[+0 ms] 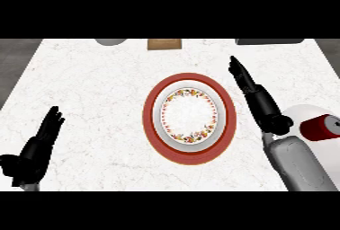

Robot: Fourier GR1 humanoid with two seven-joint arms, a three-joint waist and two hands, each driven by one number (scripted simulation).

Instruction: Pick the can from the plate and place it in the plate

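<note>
A red can (323, 127) with a silver end lies on its side on a white plate (306, 113) at the right edge, partly hidden by my right forearm. At the counter's middle sits a red-rimmed plate (222, 117) with a flower-patterned white centre; nothing lies on it. My right hand (256, 96) stretches between the two plates with straight fingers, pointing away from me, left of the can and not touching it. At the lower left my left hand (36, 146) rests open, fingers up.
Along the counter's far edge show a grey round object (111, 42), a brown wooden block (164, 43) and a dark grey object (269, 41). The white marble counter (93, 90) spreads left of the red-rimmed plate.
</note>
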